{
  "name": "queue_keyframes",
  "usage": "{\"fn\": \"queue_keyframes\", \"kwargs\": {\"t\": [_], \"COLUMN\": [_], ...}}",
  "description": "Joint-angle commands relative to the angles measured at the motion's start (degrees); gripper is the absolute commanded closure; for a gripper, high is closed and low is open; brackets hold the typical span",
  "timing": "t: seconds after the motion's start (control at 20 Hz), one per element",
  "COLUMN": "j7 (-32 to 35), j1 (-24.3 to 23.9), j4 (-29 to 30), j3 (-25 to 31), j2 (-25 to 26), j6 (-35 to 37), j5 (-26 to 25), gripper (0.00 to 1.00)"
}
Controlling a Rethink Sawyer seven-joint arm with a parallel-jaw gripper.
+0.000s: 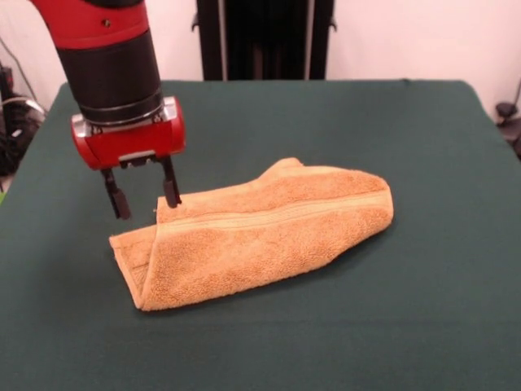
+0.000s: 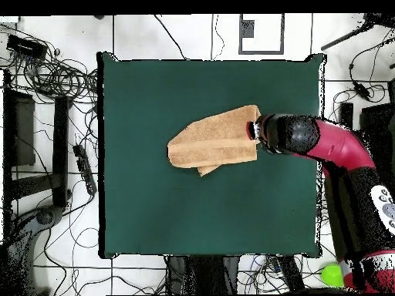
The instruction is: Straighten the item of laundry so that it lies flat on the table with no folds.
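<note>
The tan-orange towel (image 1: 260, 232) lies folded over on itself on the dark green table (image 1: 342, 114), a woven band running along its length. Its left end shows stacked layers, and a small flap sticks out at its far edge. My gripper (image 1: 145, 198) hangs just above the towel's far-left corner, open and empty. One finger (image 1: 171, 193) is at the towel's edge and the other is off the cloth. In the overhead view the towel (image 2: 212, 140) lies mid-table (image 2: 154, 216), and the arm's wrist covers the gripper (image 2: 253, 131) at the towel's right end.
A black stand (image 1: 264, 37) rises behind the table's far edge. Cables (image 2: 54, 77) and dark equipment lie on the floor left of the table in the overhead view. A green ball (image 2: 332, 274) sits near the robot's base.
</note>
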Motion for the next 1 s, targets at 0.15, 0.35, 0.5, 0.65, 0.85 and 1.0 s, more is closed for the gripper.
{"fn": "queue_keyframes", "kwargs": {"t": [0.15, 0.35, 0.5, 0.65, 0.85, 1.0], "j7": [6.84, 6.22, 6.05, 5.68, 5.29, 4.54], "j1": [1.66, 1.09, 0.55, 0.31, 0.25, 0.07], "j4": [0.37, -0.53, -0.67, -1.37, -2.31, -1.26], "j3": [0.24, 0.69, 1.22, 1.59, 1.92, 1.68], "j2": [8.19, 10.06, 11.19, 12.16, 12.99, 12.28], "j6": [-2.31, -2.83, -2.27, -1.73, -1.21, -2.52], "j5": [0.95, 1.28, 2.01, 2.4, 2.84, 1.88], "gripper": [0.0, 0.0, 0.0, 0.0, 0.0, 0.0]}}
